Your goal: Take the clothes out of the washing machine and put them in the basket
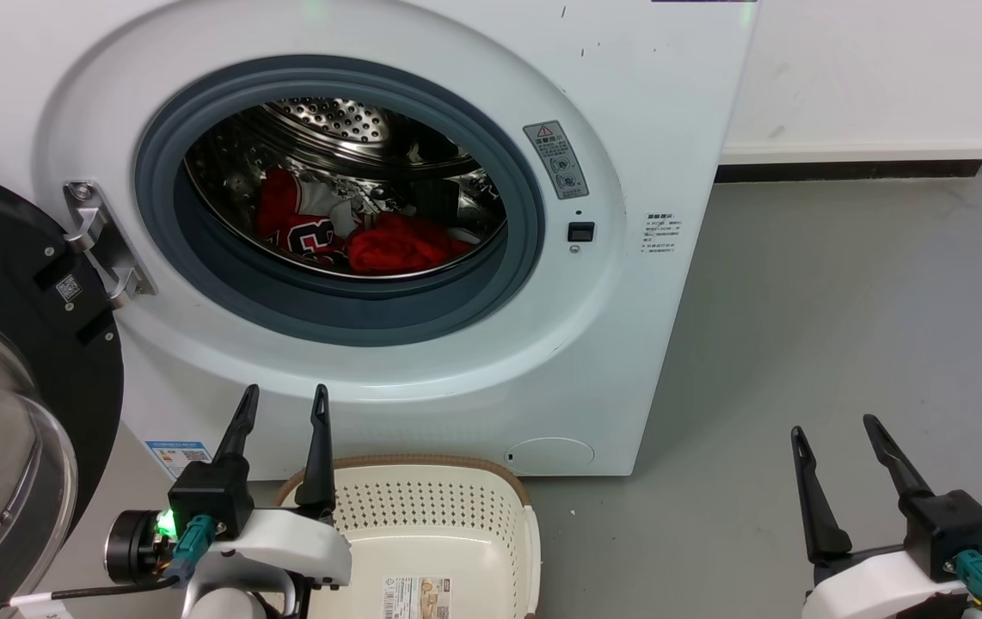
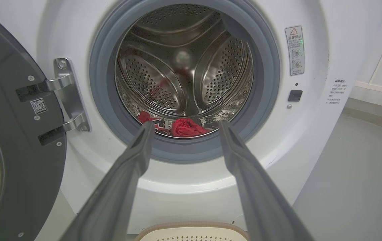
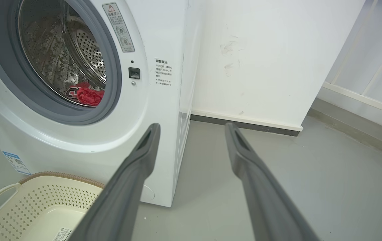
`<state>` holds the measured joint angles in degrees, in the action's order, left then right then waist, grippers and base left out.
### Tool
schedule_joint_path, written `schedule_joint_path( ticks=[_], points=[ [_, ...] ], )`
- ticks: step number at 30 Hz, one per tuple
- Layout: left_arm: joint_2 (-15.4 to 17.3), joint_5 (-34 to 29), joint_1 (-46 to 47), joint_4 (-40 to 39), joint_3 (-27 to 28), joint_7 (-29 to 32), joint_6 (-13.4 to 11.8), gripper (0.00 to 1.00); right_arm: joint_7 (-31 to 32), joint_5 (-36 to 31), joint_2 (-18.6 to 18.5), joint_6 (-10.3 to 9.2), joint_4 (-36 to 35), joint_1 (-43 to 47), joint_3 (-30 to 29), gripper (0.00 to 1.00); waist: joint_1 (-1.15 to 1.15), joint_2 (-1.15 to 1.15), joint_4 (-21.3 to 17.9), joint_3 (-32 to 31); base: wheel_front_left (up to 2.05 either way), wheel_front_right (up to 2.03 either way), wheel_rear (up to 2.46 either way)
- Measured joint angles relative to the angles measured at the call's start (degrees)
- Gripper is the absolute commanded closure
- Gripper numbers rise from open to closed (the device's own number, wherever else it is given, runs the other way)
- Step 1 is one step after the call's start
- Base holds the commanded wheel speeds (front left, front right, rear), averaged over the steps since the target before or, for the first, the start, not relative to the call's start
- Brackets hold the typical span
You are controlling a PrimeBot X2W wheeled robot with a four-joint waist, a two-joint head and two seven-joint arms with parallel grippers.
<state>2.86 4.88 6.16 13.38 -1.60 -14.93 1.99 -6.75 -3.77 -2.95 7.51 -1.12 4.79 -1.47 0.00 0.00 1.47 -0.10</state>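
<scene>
Looked like nothing was done yet. Both clothes (image 1: 371, 236) lay low in washing machine (image 1: 611, 361) drum: jersey (image 1: 306, 225) on left, plain red one (image 1: 401, 243) touching it on right. Both had to come out. Basket (image 1: 457, 465) sat on floor (image 1: 800, 301) right by machine front, no clothes in part that showed. Door (image 1: 18, 284) stood wide open. Left gripper (image 1: 285, 394) was spread, held nothing, above basket. Right gripper (image 1: 833, 425) was spread too, held nothing, over floor. Floor was grey, smooth. Wall (image 1: 869, 69) was white.

Red clothes (image 1: 401, 243) in washing machine (image 1: 594, 344), door (image 1: 18, 284) open, basket (image 1: 422, 509) below, left gripper (image 1: 285, 392) and right gripper (image 1: 832, 425) parted.
</scene>
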Motion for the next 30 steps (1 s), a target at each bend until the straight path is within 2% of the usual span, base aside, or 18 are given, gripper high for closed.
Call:
schedule_joint_path(
  ticks=[24,30],
  points=[
    [0.0,0.1,-0.1,0.8,0.3,-0.1,-0.5,0.0,0.5,1.0,0.0,0.0,0.5,0.0,-0.1,0.0,0.0,0.0,0.1,0.6,0.0,0.0,0.0],
    [0.0,-0.2,1.9,1.2,0.7,-0.1,-1.1,0.0,0.6,1.4,0.0,0.0,-0.3,-2.0,0.6,0.0,0.0,0.0,-0.5,3.8,0.0,0.0,0.0]
  ],
)
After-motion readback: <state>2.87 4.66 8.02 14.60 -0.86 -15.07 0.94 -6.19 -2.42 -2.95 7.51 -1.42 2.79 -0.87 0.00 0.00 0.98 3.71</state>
